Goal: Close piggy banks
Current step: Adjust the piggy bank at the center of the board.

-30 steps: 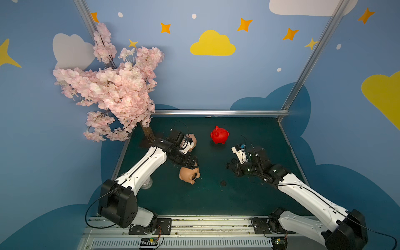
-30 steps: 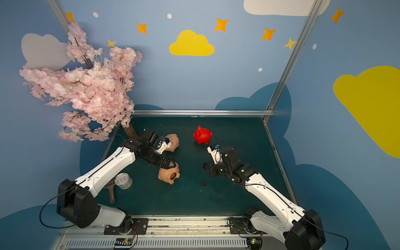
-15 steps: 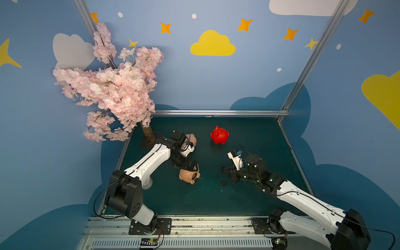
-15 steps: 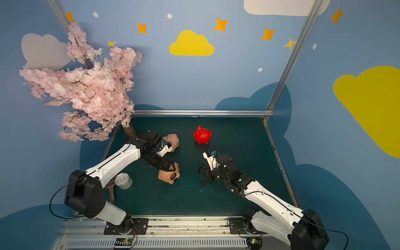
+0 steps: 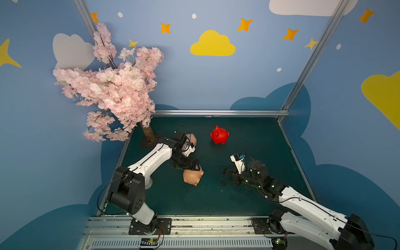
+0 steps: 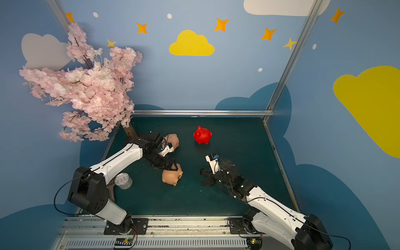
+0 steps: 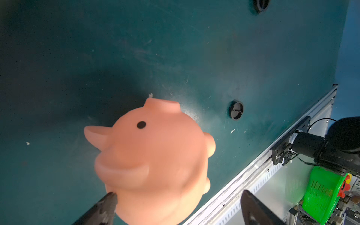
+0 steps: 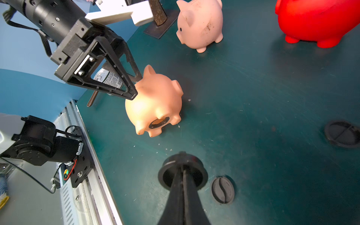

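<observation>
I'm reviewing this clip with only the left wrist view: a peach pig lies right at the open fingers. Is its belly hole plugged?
Observer: No. The right wrist view shows the tipped peach piggy bank with an open round hole between its feet.
Operator: Where is a plug for it?
Observer: The right gripper is shut on a dark plug, apart from that pig.
Operator: And the other pigs?
Observer: The second peach piggy bank and the red piggy bank both stand on their feet on the green mat.
</observation>
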Motion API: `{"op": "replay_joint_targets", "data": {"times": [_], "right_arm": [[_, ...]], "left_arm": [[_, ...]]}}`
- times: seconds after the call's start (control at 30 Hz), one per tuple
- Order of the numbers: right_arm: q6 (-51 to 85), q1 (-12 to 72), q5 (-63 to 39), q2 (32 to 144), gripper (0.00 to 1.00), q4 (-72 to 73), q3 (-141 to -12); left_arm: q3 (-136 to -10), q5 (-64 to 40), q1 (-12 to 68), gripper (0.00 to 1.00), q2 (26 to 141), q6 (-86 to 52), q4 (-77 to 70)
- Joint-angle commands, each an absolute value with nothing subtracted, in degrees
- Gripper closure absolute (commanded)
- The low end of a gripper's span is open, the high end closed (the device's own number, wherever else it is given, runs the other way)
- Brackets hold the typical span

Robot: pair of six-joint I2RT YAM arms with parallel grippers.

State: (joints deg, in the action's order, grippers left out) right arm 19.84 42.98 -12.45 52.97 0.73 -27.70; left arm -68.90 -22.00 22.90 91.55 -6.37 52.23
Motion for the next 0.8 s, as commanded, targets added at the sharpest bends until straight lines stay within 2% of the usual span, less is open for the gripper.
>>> {"op": "replay_joint_targets", "data": {"times": [0.0,0.37,0.77], "right_arm": [[20.78,43.23,-10.72,51.5,1.0,3.03,-26.4],[20.74,43.2,-11.41,52.16,1.0,4.48,-25.58],[19.79,43.25,-13.62,53.61,1.0,5.18,-25.92]], "left_arm": [[-70.3,-18.38,23.73,0.01,92.72,-6.71,54.76],[-70.88,-4.69,27.65,0.01,88.84,-9.93,56.15],[-67.48,-4.74,27.62,0.03,91.09,-12.88,52.96]]}}
